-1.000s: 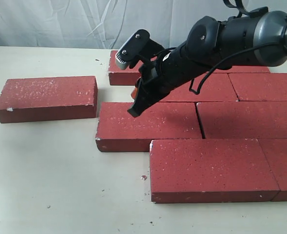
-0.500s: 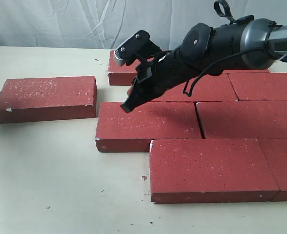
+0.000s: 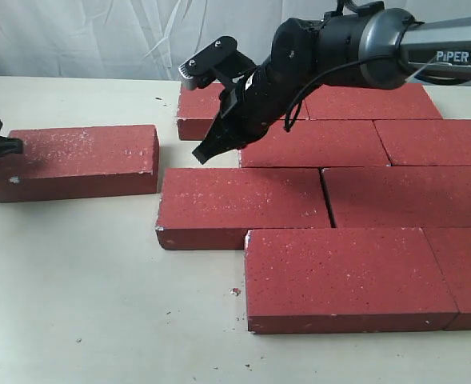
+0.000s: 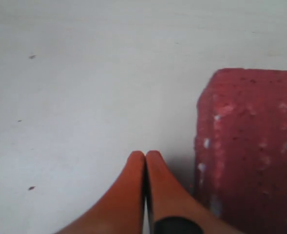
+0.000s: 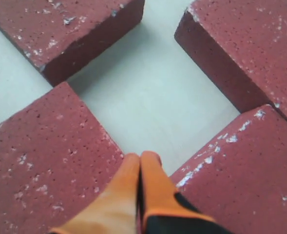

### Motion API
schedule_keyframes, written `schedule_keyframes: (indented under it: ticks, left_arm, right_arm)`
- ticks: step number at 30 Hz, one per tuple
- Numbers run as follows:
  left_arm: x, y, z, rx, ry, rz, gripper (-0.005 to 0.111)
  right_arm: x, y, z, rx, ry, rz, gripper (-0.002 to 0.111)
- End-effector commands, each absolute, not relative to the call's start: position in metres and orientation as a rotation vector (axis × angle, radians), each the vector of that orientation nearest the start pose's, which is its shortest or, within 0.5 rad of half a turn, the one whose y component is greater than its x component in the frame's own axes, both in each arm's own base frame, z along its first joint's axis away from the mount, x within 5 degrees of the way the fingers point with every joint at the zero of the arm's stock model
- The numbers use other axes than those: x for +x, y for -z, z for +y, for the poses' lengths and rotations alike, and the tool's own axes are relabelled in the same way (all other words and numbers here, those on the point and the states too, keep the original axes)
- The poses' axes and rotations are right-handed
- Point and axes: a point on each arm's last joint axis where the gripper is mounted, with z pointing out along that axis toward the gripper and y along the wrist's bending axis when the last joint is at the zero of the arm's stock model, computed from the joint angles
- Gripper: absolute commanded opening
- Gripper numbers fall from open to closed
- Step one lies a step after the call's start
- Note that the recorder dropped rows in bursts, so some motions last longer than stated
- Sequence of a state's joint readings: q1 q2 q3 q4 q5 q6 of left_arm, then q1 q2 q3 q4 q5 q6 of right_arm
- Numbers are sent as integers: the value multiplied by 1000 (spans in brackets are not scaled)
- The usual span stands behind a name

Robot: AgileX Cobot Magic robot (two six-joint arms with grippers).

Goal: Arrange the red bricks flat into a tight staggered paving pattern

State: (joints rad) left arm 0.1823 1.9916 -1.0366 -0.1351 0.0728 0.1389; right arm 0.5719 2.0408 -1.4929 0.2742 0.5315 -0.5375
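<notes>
Several red bricks lie flat in staggered rows on the right, among them the left brick of the third row [image 3: 243, 206] and the front brick [image 3: 343, 276]. One loose brick [image 3: 75, 160] lies apart on the left. My right gripper [image 3: 203, 152] is shut and empty, hovering over the bare gap between the loose brick and the rows; its tips [image 5: 142, 157] point at that gap with brick corners [image 5: 41, 165] around it. At the loose brick's left end sits my left gripper [image 3: 13, 145], tips [image 4: 145, 155] shut beside that brick's end face [image 4: 250, 146].
The pale table [image 3: 99, 304] shows small crumbs and specks near the front. A white wrinkled backdrop [image 3: 99, 36] hangs behind. The back-left brick [image 3: 199, 112] is partly hidden by the right arm [image 3: 339, 48]. The laid rows run off the right edge.
My right gripper has moved left and back, from over the third-row brick to over the gap. The left gripper has come in from the left edge to the loose brick's end.
</notes>
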Motion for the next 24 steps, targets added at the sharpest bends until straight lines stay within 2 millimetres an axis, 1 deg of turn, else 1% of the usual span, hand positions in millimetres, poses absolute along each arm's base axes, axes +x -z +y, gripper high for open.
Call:
schedule_keyframes:
  ticks: [1, 4, 8, 10, 11, 13, 14, 17, 20, 22, 24]
  left_arm:
    - [384, -114, 57, -174, -60, 2468, 0]
    - [385, -115, 57, -180, -61, 2459, 0]
    - [384, -114, 57, -180, -59, 2465, 0]
    - [384, -114, 57, -180, -59, 2465, 0]
    - [384, -114, 57, -180, -59, 2463, 0]
    - [385, -114, 57, -180, -60, 2461, 0]
    - [384, -114, 57, -180, -59, 2466, 0]
    - [384, -114, 56, -179, -57, 2469, 0]
    - [384, -114, 56, -179, -57, 2471, 0]
    - [384, -114, 56, -179, -58, 2468, 0]
    - [385, -115, 57, -179, -60, 2459, 0]
  right_arm:
    - [366, -186, 249, -1154, -271, 2330, -1]
    - [367, -187, 250, -1132, -278, 2310, -1]
    - [364, -187, 256, -1092, -348, 2327, -1]
    - [359, -186, 262, -1132, -381, 2321, -1]
    - [355, -184, 267, -1182, -393, 2305, -1]
    - [348, -181, 282, -1363, -371, 2186, -1]
    - [347, -182, 291, -1407, -360, 2135, -1]
    - [350, -189, 314, -1420, -403, 2121, -1]
    - [361, -195, 331, -1443, -454, 2132, -1]
    - [370, -194, 341, -1437, -485, 2144, -1]
    - [376, -188, 348, -1456, -499, 2149, -1]
